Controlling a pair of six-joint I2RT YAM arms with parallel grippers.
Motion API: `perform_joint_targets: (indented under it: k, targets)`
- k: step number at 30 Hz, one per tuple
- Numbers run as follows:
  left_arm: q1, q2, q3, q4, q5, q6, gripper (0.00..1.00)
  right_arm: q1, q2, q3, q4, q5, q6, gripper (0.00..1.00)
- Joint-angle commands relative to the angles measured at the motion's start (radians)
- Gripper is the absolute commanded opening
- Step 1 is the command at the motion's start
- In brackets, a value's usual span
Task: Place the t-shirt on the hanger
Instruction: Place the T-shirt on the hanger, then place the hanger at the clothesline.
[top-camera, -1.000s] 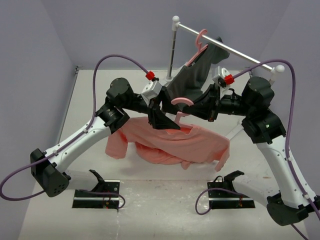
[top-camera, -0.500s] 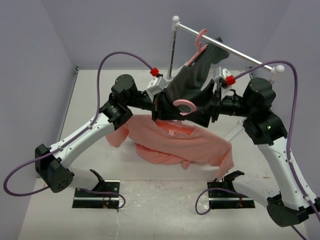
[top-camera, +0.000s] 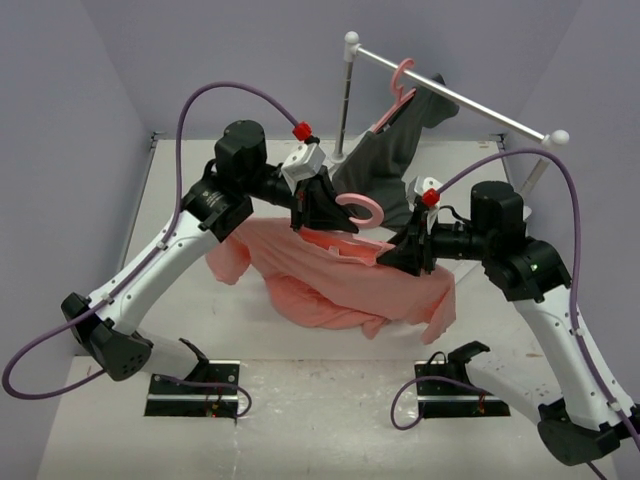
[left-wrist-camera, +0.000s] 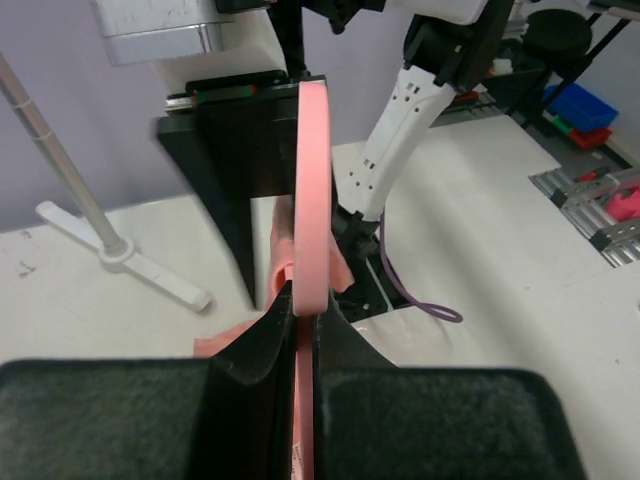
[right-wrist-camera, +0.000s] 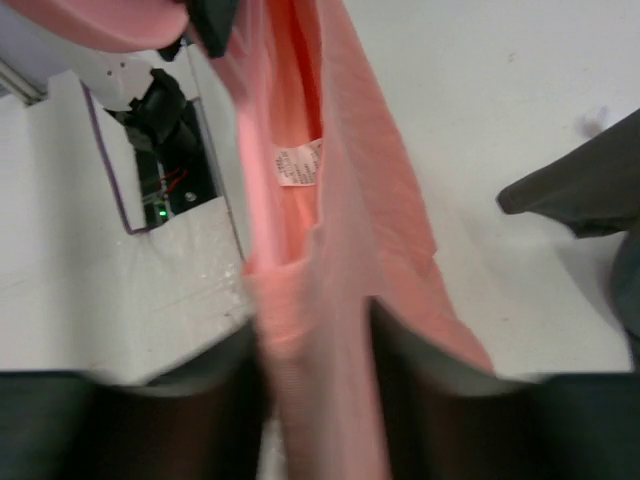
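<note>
- Left gripper: jaws pressed together on the hanger, pinching it just below the round hook. In the left wrist view the hook stands edge-on above the fingers.
- Hanger: held up off the table, between the two arms. Only its hook and part of one arm are clear of the cloth. Cannot tell how much of its lower part sits inside the garment.
- T-shirt: hangs bunched directly below the hanger, collar end raised toward the left gripper. Its lower folds are spread on the table between the arms, with one sleeve trailing to the left.
- Right gripper: jaws spread, a fold of t-shirt near the collar running between the fingers. The white neck label sits just beyond them. Cannot tell whether the fingers press on the cloth.
- Behind: a dark grey garment on a second pink hanger, hooked over the rail.
</note>
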Motion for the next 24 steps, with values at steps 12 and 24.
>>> perform_joint_targets:
  k: [12,24]
  targets:
    - [0.164,-0.121,0.061,0.048,-0.578,-0.225,1.0,0.001,-0.2,-0.118,0.288,0.223,0.234,0.0]
    - [0.162,-0.621,-0.26,0.038,-1.696,-0.167,1.0,-0.001,-0.374,0.18,0.082,0.676,0.37,0.0]
